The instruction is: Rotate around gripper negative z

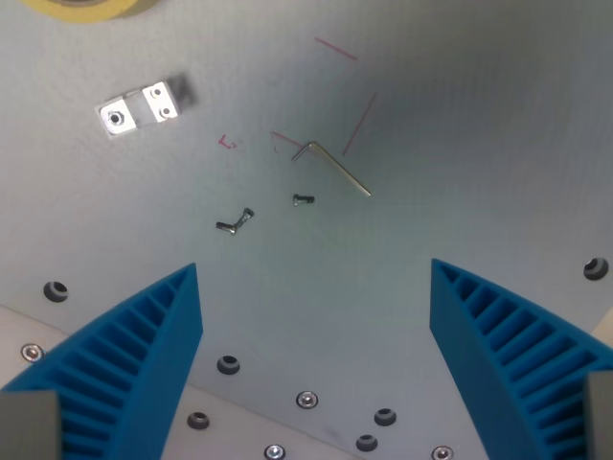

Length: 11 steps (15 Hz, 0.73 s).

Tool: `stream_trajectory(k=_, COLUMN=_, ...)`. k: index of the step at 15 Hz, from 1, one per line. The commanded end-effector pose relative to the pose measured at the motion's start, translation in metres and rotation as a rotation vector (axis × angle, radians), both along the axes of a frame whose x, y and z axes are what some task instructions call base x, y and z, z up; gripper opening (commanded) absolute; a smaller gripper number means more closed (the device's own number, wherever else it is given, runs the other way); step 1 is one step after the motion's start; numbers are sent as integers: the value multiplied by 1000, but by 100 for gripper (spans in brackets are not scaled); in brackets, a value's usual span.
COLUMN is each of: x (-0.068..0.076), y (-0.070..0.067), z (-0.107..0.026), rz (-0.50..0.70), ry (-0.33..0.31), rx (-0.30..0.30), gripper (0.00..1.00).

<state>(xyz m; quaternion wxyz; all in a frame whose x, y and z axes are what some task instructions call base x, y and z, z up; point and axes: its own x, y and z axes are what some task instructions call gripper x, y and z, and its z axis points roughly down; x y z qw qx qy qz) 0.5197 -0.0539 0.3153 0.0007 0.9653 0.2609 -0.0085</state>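
- wrist view: the gripper looks down on a pale grey tabletop; its two blue ribbed fingers are spread wide apart, with nothing between them.
- wrist view: the task names no object; the thing to be turned is the gripper itself, which hangs above the table and touches nothing.
- wrist view: beyond the fingertips lie a thin silver l-shaped hex key, a small dark screw just below it and a pair of small dark screws towards the wrist view's left.
- wrist view: a shiny metal bracket with two holes sits at upper left, with a yellow tape roll cut off by the top edge.
- judgement: the risk is low; a turn that drifts downward or off-axis could let a fingertip sweep the loose screws or hex key. height above the table cannot be told.
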Motion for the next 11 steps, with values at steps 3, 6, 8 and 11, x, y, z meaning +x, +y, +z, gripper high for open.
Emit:
stream_trajectory(k=3, x=0, y=-1, z=2, rz=193, ry=-3, rx=4, gripper=100)
stream_trajectory(k=6, x=0, y=-1, z=2, rz=233, ry=-3, rx=5, gripper=100)
stream_trajectory(k=8, x=0, y=-1, z=2, rz=260, ry=-3, rx=5, gripper=100)
stream_trajectory(k=11, x=0, y=-1, z=2, rz=300, ry=-3, rx=6, gripper=100)
